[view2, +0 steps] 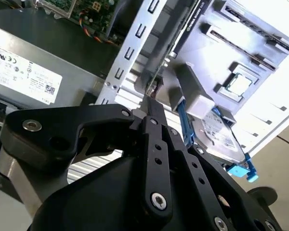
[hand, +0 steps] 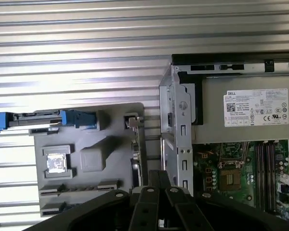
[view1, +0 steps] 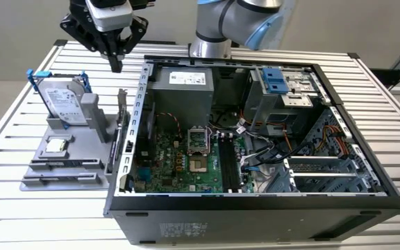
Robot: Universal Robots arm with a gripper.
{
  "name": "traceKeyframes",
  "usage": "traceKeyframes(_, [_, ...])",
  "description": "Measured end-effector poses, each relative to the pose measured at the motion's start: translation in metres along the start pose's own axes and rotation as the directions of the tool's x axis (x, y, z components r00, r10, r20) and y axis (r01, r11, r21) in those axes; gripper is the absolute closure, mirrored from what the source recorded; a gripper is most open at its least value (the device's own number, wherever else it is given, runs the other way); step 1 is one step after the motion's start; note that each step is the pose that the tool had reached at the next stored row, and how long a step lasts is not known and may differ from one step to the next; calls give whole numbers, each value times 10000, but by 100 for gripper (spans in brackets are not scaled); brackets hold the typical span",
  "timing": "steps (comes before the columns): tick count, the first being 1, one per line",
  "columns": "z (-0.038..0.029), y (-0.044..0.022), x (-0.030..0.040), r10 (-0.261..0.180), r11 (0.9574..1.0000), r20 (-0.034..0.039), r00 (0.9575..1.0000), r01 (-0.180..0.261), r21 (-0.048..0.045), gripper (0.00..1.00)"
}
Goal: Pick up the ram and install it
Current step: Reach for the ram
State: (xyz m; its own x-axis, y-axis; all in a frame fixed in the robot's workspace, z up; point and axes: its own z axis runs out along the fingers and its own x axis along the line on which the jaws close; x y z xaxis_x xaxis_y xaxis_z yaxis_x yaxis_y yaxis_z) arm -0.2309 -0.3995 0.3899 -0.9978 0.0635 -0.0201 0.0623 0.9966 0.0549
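The claw (view1: 116,65) hangs above the slatted metal tabletop (view1: 19,208), near the edge where the arm's base (view1: 210,48) stands. It is over the gap between the grey holder (view1: 68,174) and the open computer case (view1: 255,204). Its 2 black fingers are pressed together with nothing between them, which shows in both wrist views (view2: 151,103) (hand: 159,177).

The ram (view1: 120,136) stands on its long edge in a low slot at the end of the holder away from the arm's base. In the first wrist view it shows edge-on as a thin dark strip (hand: 136,154) to the left of the claw and apart from it.

The holder lies toward the tabletop's edge at the exterior view's left. It also carries 1 silver hard drive (view1: 64,104) upright in a blue frame and 1 square processor chip (view1: 58,146) lying flat.

The case lies on its side in the middle of the tabletop with its inside exposed. Inside it are a green motherboard (view1: 179,161), long black memory slots (view1: 229,162) and a grey power supply (view1: 183,88) at the end nearest the arm's base.
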Motion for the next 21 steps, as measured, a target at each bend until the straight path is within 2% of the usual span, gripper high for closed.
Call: traceKeyframes(21, [-16,-44,694,-119,9999,-52,9999,119,0,100])
